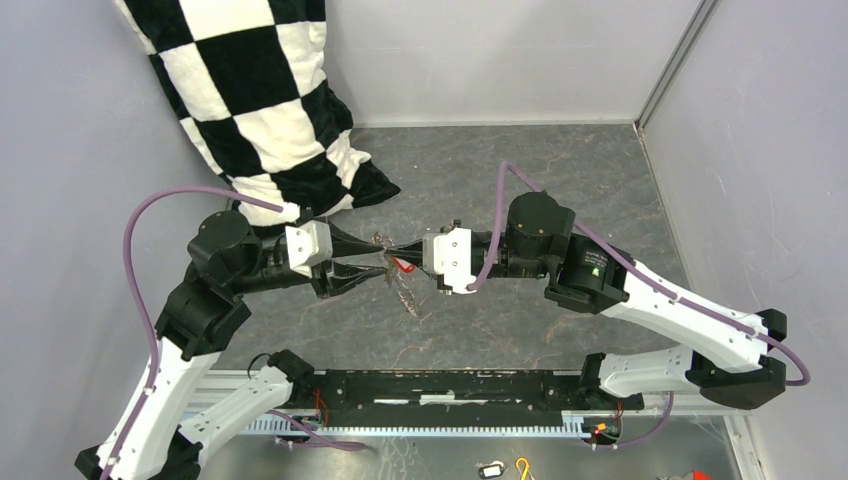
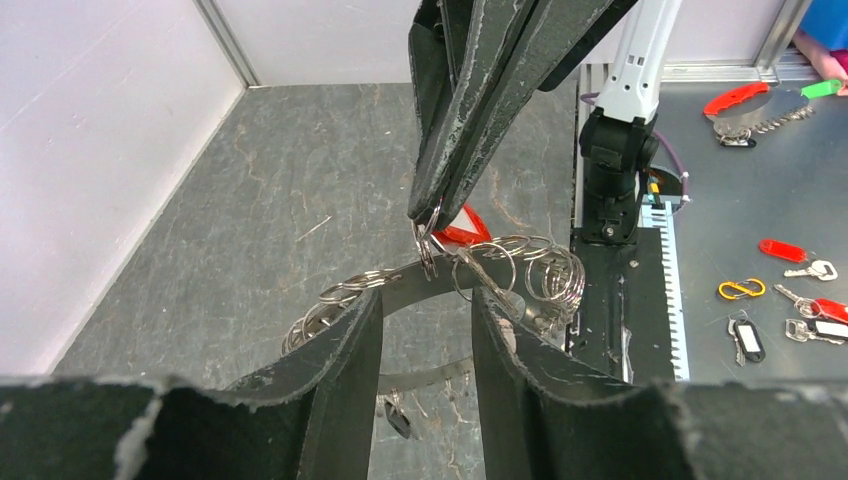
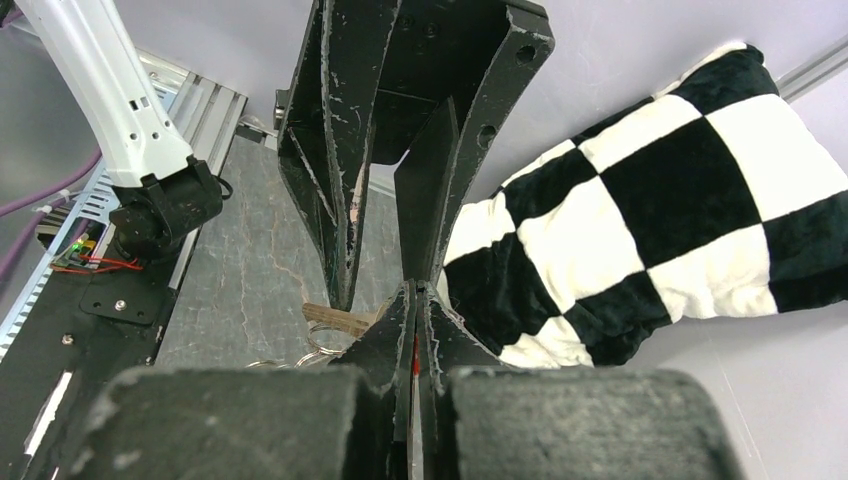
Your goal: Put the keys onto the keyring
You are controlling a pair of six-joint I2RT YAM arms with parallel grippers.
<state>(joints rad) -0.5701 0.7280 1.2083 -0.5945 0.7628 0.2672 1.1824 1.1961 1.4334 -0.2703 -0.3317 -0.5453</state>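
- The grey stone-look table (image 1: 560, 190) takes up most of the top view, and both arms meet over the middle of it.
- There's a black and white checkered pillow (image 1: 262, 95) propped in the far left corner, well away from the action.
- The left gripper (image 2: 427, 298) has its fingers partway apart. It's got the keyring (image 2: 400, 288) by its flat metal band, which curves in a loop between the fingertips.
- The keyring is up off the table, hanging between the two grippers. A bunch of small loose rings (image 2: 545, 270) dangle off the side nearest the arm bases.
- The right gripper (image 2: 426, 208) comes in from the opposite side, pinched fully closed. It has the red key (image 2: 466, 228) right at its tips, touching the band.
- The black key is hanging from the keyring.
- Off the table, on the metal shelf, sit a yellow hook (image 2: 742, 289) and some spare tags.
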